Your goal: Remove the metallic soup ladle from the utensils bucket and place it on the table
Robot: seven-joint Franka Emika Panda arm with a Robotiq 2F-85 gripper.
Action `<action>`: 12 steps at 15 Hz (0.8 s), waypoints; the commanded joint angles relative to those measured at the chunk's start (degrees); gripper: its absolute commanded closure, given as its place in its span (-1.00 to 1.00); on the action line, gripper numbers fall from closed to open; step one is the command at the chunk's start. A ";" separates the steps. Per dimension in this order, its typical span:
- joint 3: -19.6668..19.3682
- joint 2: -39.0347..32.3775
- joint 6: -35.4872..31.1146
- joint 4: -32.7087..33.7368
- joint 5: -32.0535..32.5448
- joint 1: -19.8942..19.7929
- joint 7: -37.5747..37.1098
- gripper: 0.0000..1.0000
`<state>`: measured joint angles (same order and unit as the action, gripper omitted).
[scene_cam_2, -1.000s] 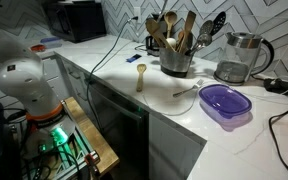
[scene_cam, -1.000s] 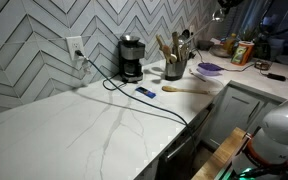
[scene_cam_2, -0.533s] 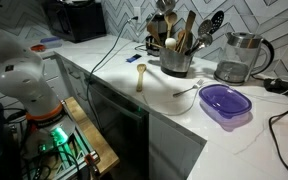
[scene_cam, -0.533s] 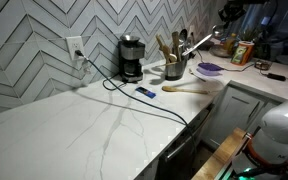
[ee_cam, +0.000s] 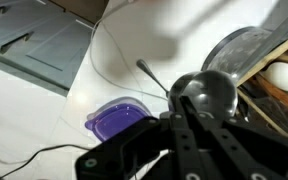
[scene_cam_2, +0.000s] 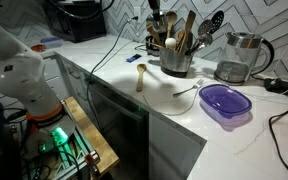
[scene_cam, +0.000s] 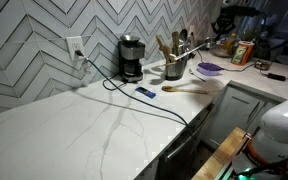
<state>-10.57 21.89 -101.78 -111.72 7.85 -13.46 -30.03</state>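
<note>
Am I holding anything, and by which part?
Probably the metallic soup ladle, near its bowl: in the wrist view the gripper sits right under the bowl. The contact itself is hidden, so a grip cannot be confirmed.

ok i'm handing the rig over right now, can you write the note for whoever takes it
Gripper: beside the utensils bucket, fingers right by the bowl of the metallic soup ladle. The wrist view shows it shut.
Ladle: looks to be slanted across the top of the bucket, beside the wooden utensils.
Table: ladle not on it yet.
Done: the approach.
Left: confirm the grip, lay the ladle on the table.
</note>
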 commanded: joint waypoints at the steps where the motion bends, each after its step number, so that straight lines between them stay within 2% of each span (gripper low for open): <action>1: -0.82 -2.90 -1.19 -2.66 -6.56 -0.44 0.99 0.98; 7: -1.68 -7.38 -3.82 -7.21 -13.39 -1.12 -0.12 0.98; 12: -2.35 -10.12 -8.78 -11.39 -16.91 -1.82 -0.52 0.98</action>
<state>-12.48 12.25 -107.33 -120.13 -6.20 -14.60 -30.18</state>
